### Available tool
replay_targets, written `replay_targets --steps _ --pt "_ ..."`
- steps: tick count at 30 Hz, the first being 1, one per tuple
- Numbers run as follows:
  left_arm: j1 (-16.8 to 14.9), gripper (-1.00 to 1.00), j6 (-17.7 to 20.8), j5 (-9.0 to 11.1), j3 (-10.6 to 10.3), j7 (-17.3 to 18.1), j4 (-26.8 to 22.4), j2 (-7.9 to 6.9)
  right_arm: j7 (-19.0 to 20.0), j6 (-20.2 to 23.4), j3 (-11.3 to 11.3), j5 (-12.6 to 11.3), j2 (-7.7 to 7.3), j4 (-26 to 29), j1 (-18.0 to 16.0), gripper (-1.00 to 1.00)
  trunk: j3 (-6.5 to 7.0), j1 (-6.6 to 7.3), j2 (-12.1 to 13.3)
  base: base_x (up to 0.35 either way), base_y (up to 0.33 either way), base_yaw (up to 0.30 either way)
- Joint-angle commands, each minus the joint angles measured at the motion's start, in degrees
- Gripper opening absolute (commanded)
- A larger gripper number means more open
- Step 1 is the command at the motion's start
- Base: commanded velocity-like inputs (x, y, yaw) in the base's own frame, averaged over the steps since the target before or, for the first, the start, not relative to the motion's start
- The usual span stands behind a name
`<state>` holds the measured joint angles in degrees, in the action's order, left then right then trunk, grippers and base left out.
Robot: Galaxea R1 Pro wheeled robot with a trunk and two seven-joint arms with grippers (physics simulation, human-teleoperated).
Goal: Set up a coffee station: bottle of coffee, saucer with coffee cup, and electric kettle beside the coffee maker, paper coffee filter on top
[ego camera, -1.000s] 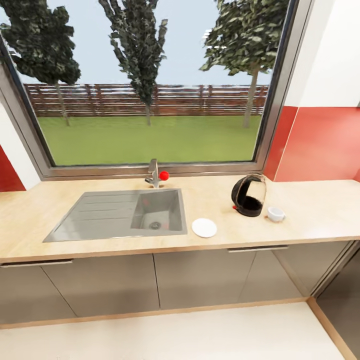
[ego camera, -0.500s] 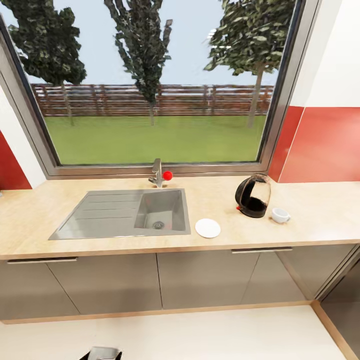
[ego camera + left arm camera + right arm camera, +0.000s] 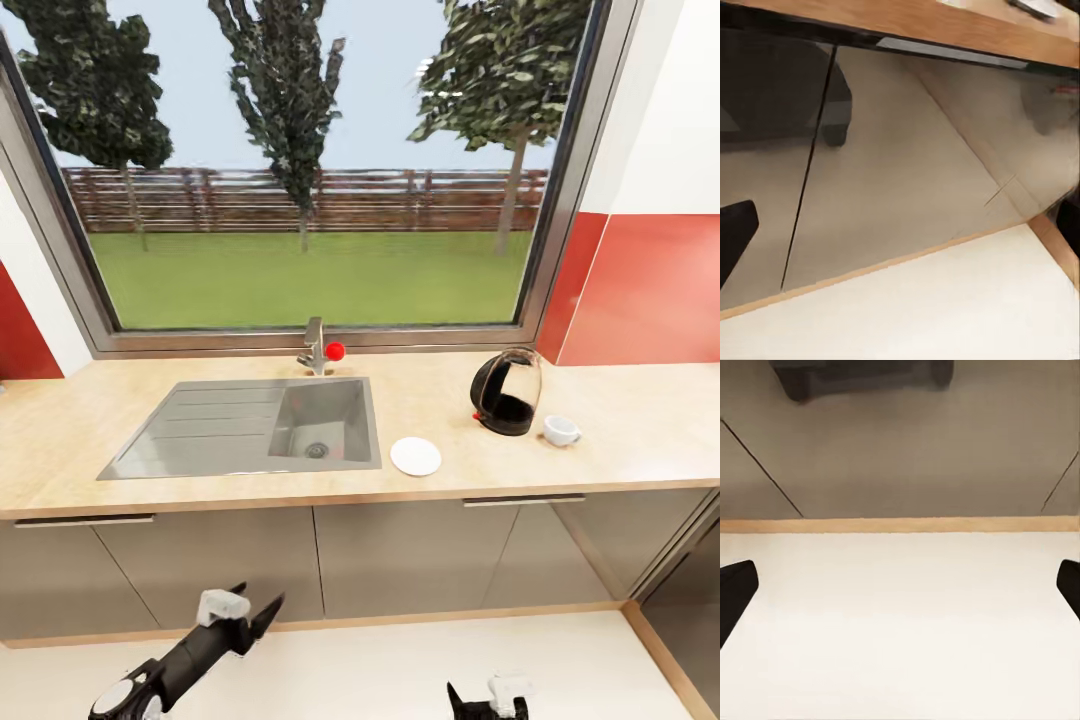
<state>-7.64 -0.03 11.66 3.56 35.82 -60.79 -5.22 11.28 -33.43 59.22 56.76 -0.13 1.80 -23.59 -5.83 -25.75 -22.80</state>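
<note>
The electric kettle (image 3: 506, 392) stands on the countertop (image 3: 620, 440) right of the sink. The white coffee cup (image 3: 561, 430) sits just to its right, and the white saucer (image 3: 415, 456) lies by the sink's front right corner, apart from the cup. My left gripper (image 3: 258, 600) (image 3: 900, 232) is open, low in front of the grey cabinet fronts (image 3: 400, 550), well below the countertop. My right gripper (image 3: 480, 700) (image 3: 900, 589) is open over the pale floor, facing the cabinet base. The coffee maker, bottle of coffee, kitchen shelf and paper coffee filter are out of view.
A steel sink (image 3: 250, 428) with a drainboard and a faucet (image 3: 314, 347) with a red knob take up the counter's left half under a large window. Another cabinet run (image 3: 690, 580) closes in the floor at the right.
The view shifted slightly at first, then held still. Both arms have risen into the bottom of the head view, the left one higher. The things on the countertop have not moved.
</note>
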Motion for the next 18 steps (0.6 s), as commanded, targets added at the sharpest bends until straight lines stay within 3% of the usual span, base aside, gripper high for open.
replay_targets --steps 1,6,9,10,12,15,18 --pt "-0.1 1.0 0.3 0.9 0.0 2.0 -0.9 -0.15 2.1 -1.5 0.5 -1.3 0.34 0.0 -0.2 1.0 -0.12 -0.03 -0.1 0.0 0.0 0.0" --pt "-0.2 1.0 4.0 2.0 0.4 8.1 -4.6 -0.73 6.8 -4.3 0.5 -3.6 1.41 0.0 -0.9 1.0 -0.12 -0.03 -0.1 0.0 0.0 0.0" --pt "-0.2 1.0 5.4 2.3 1.6 11.9 -5.7 -1.5 7.6 -4.7 0.5 -3.9 2.07 0.0 -1.7 1.0 -0.12 -0.03 -0.1 0.0 0.0 0.0" --pt "-0.2 1.0 5.8 2.5 2.6 14.0 -6.1 -2.0 7.8 -4.8 0.5 -4.0 2.5 0.0 -2.1 1.0 -0.12 -0.03 -0.1 0.0 0.0 0.0" --pt "-1.0 1.0 10.6 4.1 8.1 23.3 -8.2 -4.33 8.1 -5.0 0.5 -4.1 3.68 0.0 -4.0 1.0 -0.12 -0.03 -0.1 0.0 0.0 0.0" --pt "-2.4 1.0 15.5 5.7 12.7 29.6 -9.4 -5.96 8.1 -5.1 0.5 -4.1 4.44 0.0 -5.5 1.0 -0.12 -0.03 -0.1 0.0 0.0 0.0" --pt "-3.8 1.0 17.4 6.1 16.2 32.4 -9.8 -7.36 8.1 -5.3 0.5 -4.1 5.06 0.0 -6.8 1.0 -0.12 -0.03 -0.1 0.0 0.0 0.0"
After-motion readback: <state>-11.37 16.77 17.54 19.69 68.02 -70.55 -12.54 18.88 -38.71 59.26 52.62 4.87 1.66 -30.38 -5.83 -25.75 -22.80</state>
